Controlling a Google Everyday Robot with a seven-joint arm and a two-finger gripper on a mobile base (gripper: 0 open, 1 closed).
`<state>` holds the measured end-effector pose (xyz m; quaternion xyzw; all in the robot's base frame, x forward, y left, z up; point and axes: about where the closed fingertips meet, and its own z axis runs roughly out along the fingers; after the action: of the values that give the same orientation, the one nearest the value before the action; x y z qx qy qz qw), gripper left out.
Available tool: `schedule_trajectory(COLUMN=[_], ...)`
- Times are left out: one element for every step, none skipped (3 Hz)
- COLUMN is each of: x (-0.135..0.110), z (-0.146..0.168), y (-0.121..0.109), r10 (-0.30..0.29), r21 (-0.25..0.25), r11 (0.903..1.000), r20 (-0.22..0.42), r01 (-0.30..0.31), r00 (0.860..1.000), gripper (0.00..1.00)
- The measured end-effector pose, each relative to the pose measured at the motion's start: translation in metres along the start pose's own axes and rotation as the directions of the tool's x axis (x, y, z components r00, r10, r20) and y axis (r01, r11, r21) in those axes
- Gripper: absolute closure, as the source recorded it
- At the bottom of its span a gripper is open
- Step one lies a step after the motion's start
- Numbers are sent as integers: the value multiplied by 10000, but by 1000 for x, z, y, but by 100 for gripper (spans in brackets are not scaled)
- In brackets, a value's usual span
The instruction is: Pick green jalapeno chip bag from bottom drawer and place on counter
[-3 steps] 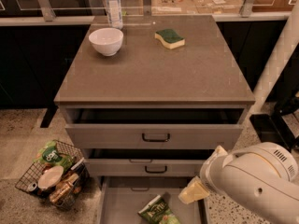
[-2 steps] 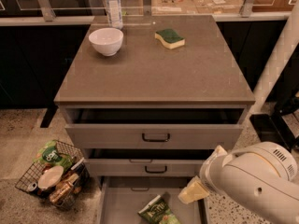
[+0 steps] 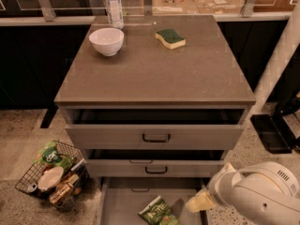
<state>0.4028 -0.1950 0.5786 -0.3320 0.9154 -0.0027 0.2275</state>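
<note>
The green jalapeno chip bag (image 3: 157,213) lies flat in the open bottom drawer (image 3: 122,201), near the frame's lower edge, partly cut off. My white arm (image 3: 255,196) reaches in from the bottom right. The gripper (image 3: 177,211) shows as a pale shape over the drawer, just right of the bag. The counter (image 3: 154,69) forms the cabinet's top, above the drawers.
A white bowl (image 3: 106,41), a water bottle (image 3: 114,4) and a green-and-yellow sponge (image 3: 170,37) stand at the counter's far side. The two upper drawers (image 3: 154,136) are pulled partly out. A wire basket (image 3: 52,175) of clutter sits on the floor at left.
</note>
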Motion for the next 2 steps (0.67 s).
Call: schedule_trajectory(x=[40, 62], z=[29, 61], y=[-3, -1], r10=[674, 1057], r21=[-115, -439], r11=[9977, 9934], r20=[-105, -59], r01=[-675, -1059], r00=[9977, 9944], gripper=[0, 0])
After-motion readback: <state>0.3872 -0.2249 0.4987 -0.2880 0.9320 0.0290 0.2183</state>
